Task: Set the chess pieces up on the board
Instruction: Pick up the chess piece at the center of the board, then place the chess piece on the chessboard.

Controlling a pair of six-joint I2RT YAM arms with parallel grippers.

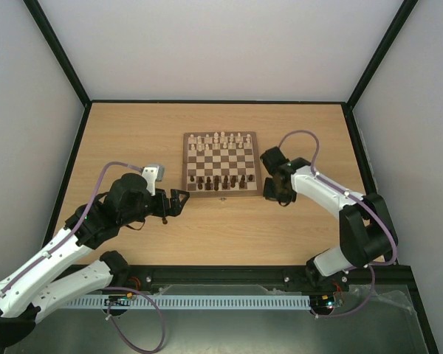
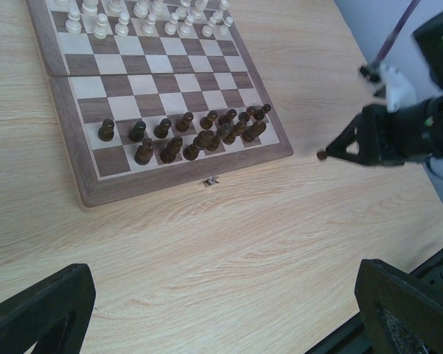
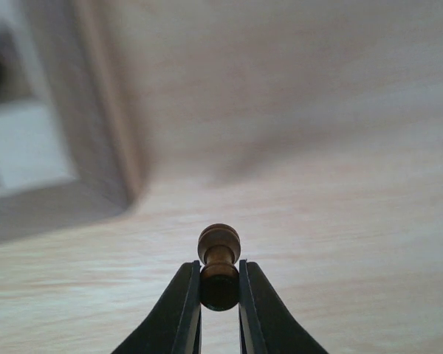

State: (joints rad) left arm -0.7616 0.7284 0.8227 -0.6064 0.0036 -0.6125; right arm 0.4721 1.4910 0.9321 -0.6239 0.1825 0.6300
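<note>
The board [image 1: 187, 164] lies mid-table, with pale chess pieces [image 1: 220, 140] along its far rows and dark chess pieces [image 1: 221, 180] along its near rows. In the left wrist view the dark pieces [image 2: 184, 136] bunch unevenly towards the board's [image 2: 88, 184] right corner. My right gripper [image 3: 219, 274] is shut on a dark brown pawn [image 3: 219, 254], held just off the board's near right corner [image 3: 103, 177] above the tabletop. The left wrist view shows that pawn [image 2: 322, 155] at the right gripper's [image 2: 334, 152] tip. My left gripper [image 1: 179, 203] stands open over bare table, left of the board's near edge.
The board's small metal clasp [image 2: 211, 181] sticks out from its near border. Black frame rails [image 1: 221, 271] edge the table, and white walls enclose it. Light wood tabletop [image 1: 133, 140] surrounds the board.
</note>
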